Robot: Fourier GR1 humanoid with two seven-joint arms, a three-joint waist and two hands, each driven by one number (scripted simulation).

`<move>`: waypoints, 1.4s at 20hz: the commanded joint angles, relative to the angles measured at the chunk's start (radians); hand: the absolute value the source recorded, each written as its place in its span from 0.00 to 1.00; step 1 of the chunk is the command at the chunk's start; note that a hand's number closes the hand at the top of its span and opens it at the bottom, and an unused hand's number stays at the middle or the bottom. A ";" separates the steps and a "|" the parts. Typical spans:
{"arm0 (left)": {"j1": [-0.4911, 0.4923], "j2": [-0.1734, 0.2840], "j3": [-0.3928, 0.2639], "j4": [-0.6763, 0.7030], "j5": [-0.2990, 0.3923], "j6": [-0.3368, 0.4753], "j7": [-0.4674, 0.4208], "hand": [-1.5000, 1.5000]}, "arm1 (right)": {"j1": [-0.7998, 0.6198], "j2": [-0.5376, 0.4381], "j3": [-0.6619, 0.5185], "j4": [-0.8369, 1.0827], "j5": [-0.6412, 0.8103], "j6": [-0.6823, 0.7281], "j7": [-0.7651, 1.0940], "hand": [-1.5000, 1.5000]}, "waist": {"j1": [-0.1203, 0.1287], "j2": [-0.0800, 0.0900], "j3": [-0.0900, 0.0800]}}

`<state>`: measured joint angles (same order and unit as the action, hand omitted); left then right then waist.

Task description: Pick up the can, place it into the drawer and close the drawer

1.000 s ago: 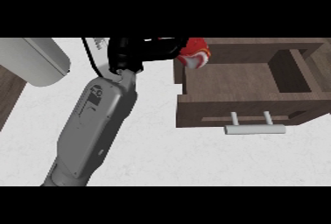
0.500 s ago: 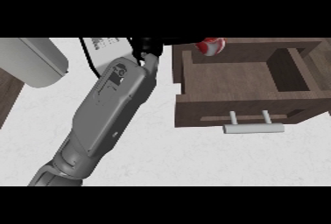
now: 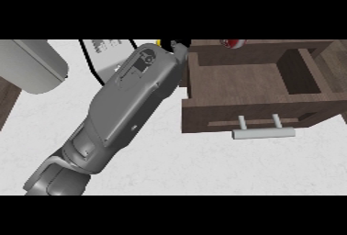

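Note:
The red can [image 3: 234, 43] shows only as a sliver at the view's top edge, over the far rim of the open brown drawer [image 3: 237, 78]. Its inside is bare wood, and its white bar handle [image 3: 264, 132] faces me. My left forearm [image 3: 125, 105] slants up from the lower left to the drawer's left wall. Only a small dark bit of my left hand [image 3: 178, 47] shows at the top edge, left of the can. I cannot tell whether it holds the can. My right hand is out of view.
A pale grey rounded shape [image 3: 30, 64] sits at the upper left edge. Dark wood [image 3: 7, 103] borders the white counter [image 3: 203, 165] on the left. The counter spreads below and in front of the drawer.
My left forearm has pushed farther up and to the right. The hand has slid mostly out past the top edge, and the can has moved right, over the drawer's far rim.

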<state>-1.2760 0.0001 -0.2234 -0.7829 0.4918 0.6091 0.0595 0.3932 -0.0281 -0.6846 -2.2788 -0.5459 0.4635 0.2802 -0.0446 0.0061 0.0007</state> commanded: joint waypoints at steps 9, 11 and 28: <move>-0.104 0.000 -0.160 0.197 0.209 0.052 -0.102 1.00 | -0.023 0.014 0.020 0.010 0.033 0.000 -0.012 0.00 | -0.024 0.006 0.001; -0.049 0.000 -0.211 0.171 0.263 0.084 -0.128 1.00 | -0.016 0.014 0.025 -0.011 0.006 -0.001 0.009 0.00 | -0.026 0.005 0.001; -0.108 0.000 -0.381 0.297 0.413 0.192 -0.192 0.00 | -0.060 -0.017 0.048 -0.050 0.006 -0.042 0.078 0.00 | -0.052 0.014 0.001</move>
<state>-1.3879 0.0002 -0.5711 -0.4922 0.8764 0.7597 -0.1064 0.3407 -0.0356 -0.6504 -2.2905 -0.5305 0.4458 0.3121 -0.0896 0.0179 0.0021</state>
